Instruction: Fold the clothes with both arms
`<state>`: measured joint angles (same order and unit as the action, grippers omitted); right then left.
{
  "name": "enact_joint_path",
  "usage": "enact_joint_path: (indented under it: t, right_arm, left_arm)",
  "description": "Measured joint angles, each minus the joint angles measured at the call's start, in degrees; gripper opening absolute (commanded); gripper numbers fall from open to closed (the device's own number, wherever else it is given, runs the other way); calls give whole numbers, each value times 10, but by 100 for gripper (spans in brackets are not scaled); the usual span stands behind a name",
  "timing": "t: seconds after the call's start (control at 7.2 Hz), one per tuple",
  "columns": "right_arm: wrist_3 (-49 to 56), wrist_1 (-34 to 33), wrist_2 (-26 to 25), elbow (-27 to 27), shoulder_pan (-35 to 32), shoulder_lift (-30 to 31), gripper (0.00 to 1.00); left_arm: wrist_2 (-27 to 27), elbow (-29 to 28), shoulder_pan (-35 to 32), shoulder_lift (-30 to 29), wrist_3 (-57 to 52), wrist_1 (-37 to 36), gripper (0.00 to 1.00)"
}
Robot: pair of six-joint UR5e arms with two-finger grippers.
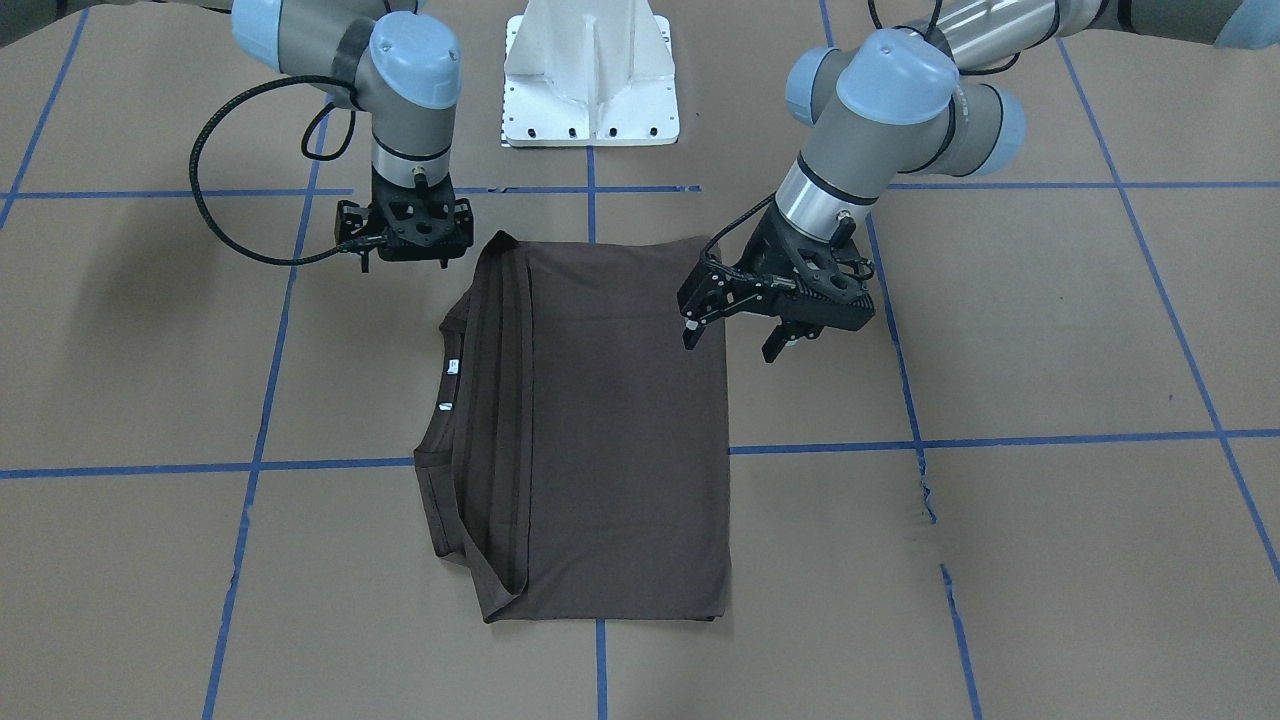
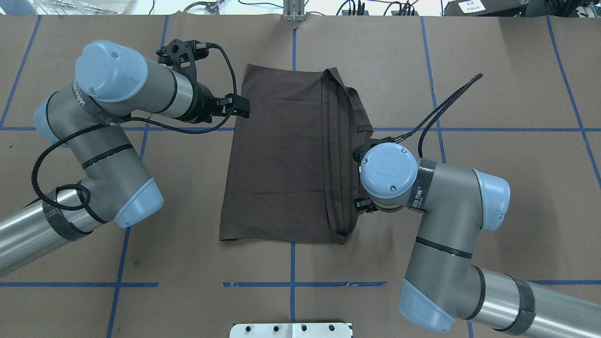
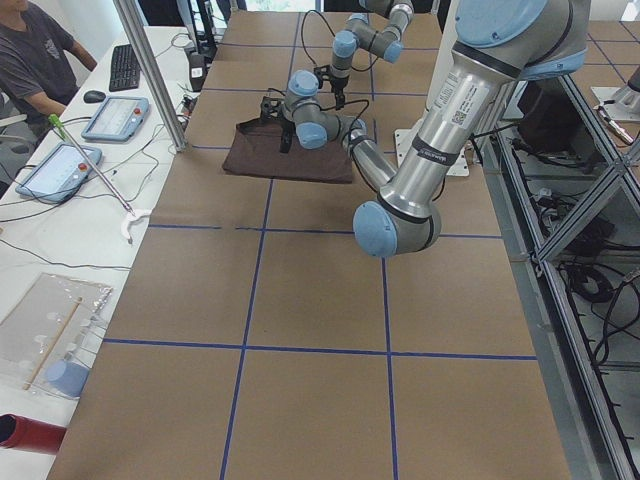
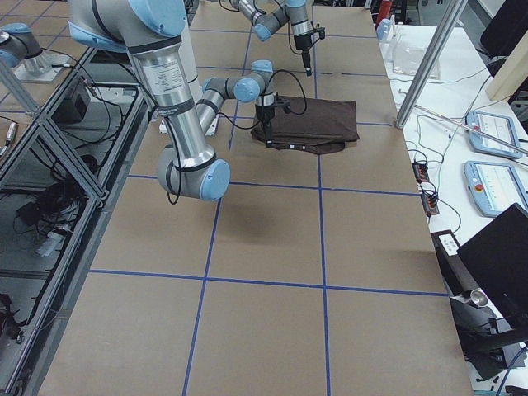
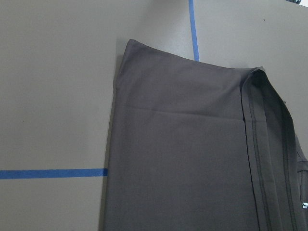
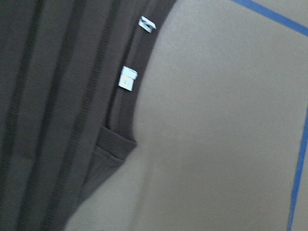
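T-shirt (image 1: 620, 420): dark brown-grey knit, folded to flat rectangle, lying mid-table (image 1: 1050, 330) on matte brown paper cover with blue tape grid (image 1: 1000, 438). Stacked stitched hems and ribbed collar (image 6: 118, 103) run along edge toward right arm. Two small white neck labels (image 6: 128, 78) at collar. Left gripper (image 1: 732, 340): fingers spread, empty, over opposite smooth fold edge. Right gripper (image 1: 405, 255): pointing down near collar side, fingers obscured, cannot tell state.

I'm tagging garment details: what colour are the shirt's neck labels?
The labels are white, on the dark brown shirt; clearest in the right wrist view.
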<state>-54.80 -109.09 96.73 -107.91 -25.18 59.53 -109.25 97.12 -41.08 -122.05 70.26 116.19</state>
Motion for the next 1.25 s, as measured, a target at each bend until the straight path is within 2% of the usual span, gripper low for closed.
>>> enact_joint_path:
  t: [0.28, 0.42, 1.25]
  right_arm:
    - [-10, 21, 0, 92, 6, -94, 100]
    - [-15, 27, 0, 122, 17, -119, 100]
    - [-17, -5, 0, 155, 43, -122, 100]
  left_arm:
    - [0, 0, 0, 2, -2, 1, 100]
    - [0, 0, 0, 3, -3, 1, 100]
    - [0, 3, 0, 2, 0, 4, 100]
